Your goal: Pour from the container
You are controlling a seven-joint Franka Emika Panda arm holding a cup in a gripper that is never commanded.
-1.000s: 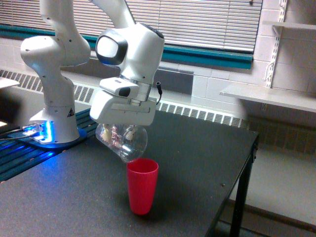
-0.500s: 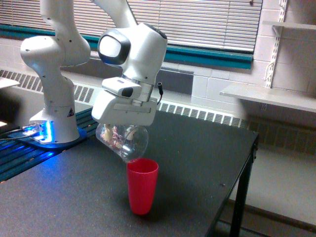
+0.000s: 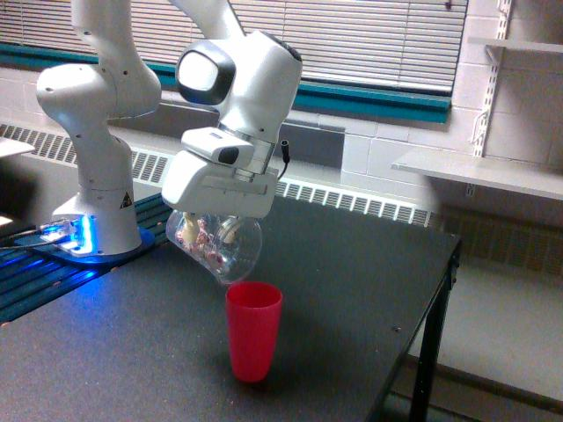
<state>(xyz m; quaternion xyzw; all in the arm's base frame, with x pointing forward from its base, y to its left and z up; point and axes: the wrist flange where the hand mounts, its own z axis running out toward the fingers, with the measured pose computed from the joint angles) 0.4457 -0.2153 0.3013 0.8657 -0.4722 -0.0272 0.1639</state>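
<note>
Tilting rim-down over the opaque red plastic cup (image 3: 253,330), the clear see-through mug (image 3: 217,246) is kept clenched in the tool (image 3: 215,230) so its pale contents can be tipped in; the cup is stood on the dark counter (image 3: 352,290) just beneath.

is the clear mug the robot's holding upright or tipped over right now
Tipped. The clear mug hangs from the tool with its rim angled down toward the red cup; pale pieces still sit inside it.

My arm rose from its base at the exterior view's left and bent down over the table, wrist rolled sideways, my gripper (image 3: 214,230) clamped on the tilted clear container (image 3: 215,248), fingers mostly hidden.
</note>
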